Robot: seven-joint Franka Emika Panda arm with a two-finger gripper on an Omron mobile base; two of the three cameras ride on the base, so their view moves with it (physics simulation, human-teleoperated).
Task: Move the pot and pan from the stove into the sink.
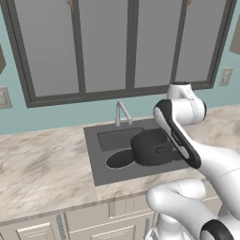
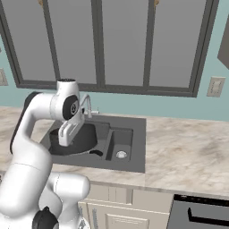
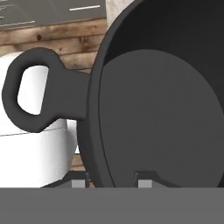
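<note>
Holding the pot over the sink, we see it tilted, its mouth turned partly sideways, hanging above the right part of the basin. In the hand view the gripper is pinched narrow on the pot's rim, one fingertip outside the wall and the other inside, close beside the loop handle. We judge the pot stiff and fairly heavy, with matte walls that should not slip much; the rim next to the handle is a sound place to hold, though the weight hangs off to one side. On the sink floor, left of the pot, lies a dark oval shape; we cannot tell what it is. The faucet stands at the far edge.
</note>
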